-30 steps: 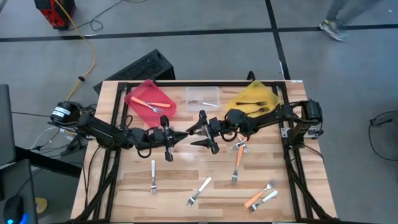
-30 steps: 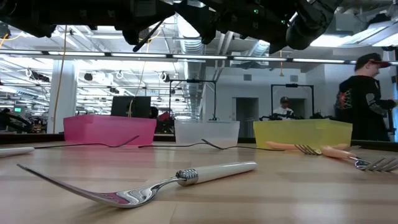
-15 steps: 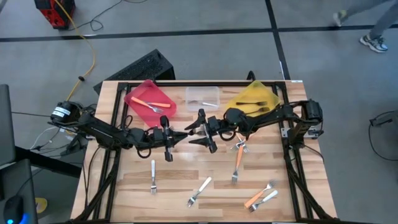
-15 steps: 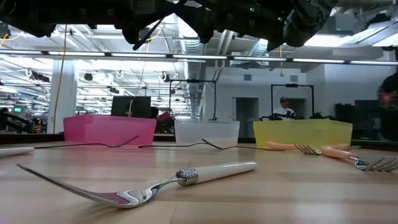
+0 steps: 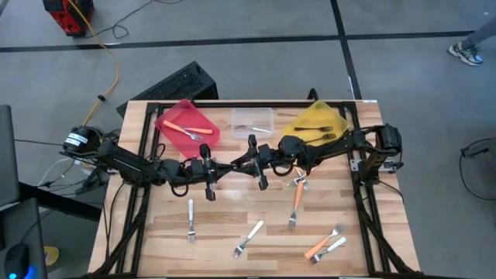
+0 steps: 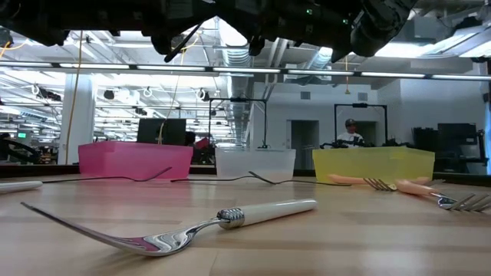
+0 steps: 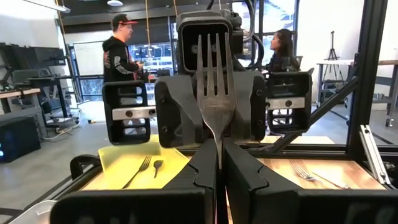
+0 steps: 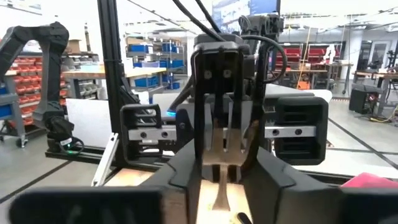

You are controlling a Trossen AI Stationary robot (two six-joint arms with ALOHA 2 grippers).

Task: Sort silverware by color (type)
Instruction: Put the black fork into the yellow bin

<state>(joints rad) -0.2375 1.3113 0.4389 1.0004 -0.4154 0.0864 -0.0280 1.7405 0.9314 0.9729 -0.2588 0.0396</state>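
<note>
Gripping one dark metal fork [image 5: 233,167] mid-frame, the left gripper [image 5: 220,168] is clamped on its handle; the right gripper [image 5: 250,164] is closing on its tines. Three white-handled forks [image 5: 191,219] and two orange-handled forks [image 5: 297,200] lie across the lower table.

Two dark arms, black cables

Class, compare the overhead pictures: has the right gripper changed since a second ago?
Yes. The right gripper sits at the same spot below the clear bin, but its fingers, spread wide before, have closed toward the fork held by the left gripper.
</note>
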